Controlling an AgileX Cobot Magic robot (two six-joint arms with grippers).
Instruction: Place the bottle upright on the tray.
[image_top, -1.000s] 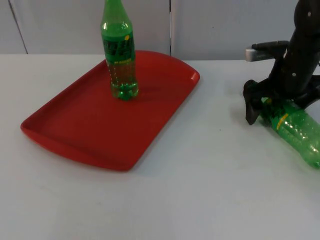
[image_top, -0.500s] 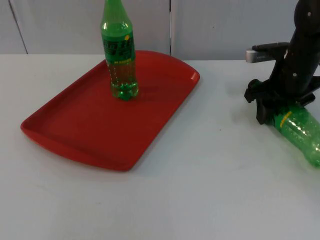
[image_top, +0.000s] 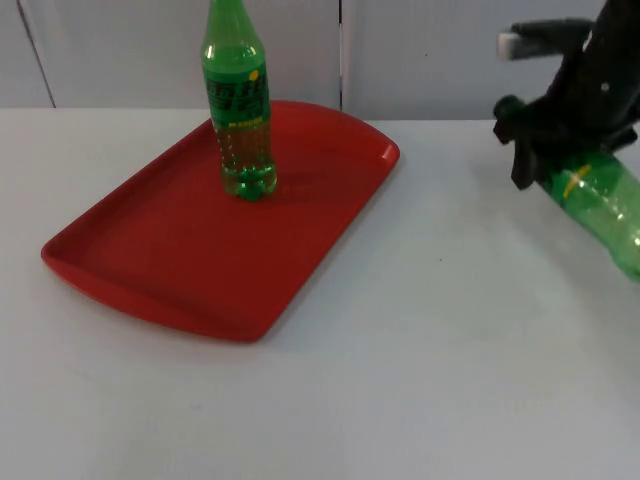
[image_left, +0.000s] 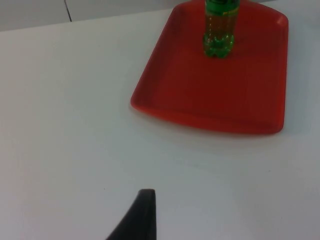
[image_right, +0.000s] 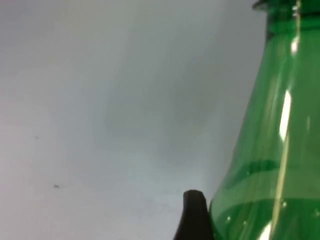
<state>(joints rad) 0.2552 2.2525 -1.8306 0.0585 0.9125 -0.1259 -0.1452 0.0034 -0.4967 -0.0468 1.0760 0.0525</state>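
A red tray (image_top: 180, 260) lies on the white table at the left, also in the left wrist view (image_left: 200, 100). One green bottle (image_top: 238, 100) stands upright on the tray's far part, its base visible from the left wrist (image_left: 218, 35). A second green bottle (image_top: 600, 210) hangs tilted at the far right, off the table, with my right gripper (image_top: 540, 150) shut on its neck end. The right wrist view has that bottle's shoulder (image_right: 270, 150) close beside a black fingertip (image_right: 194, 215). A left fingertip (image_left: 140, 215) hovers over bare table near the tray.
The grey partition wall (image_top: 450, 50) runs behind the table. White table top (image_top: 420, 350) stretches between the tray and the right arm and along the front.
My right gripper has lifted the second bottle off the table and carried it up and slightly back. The tray and the standing bottle have not moved.
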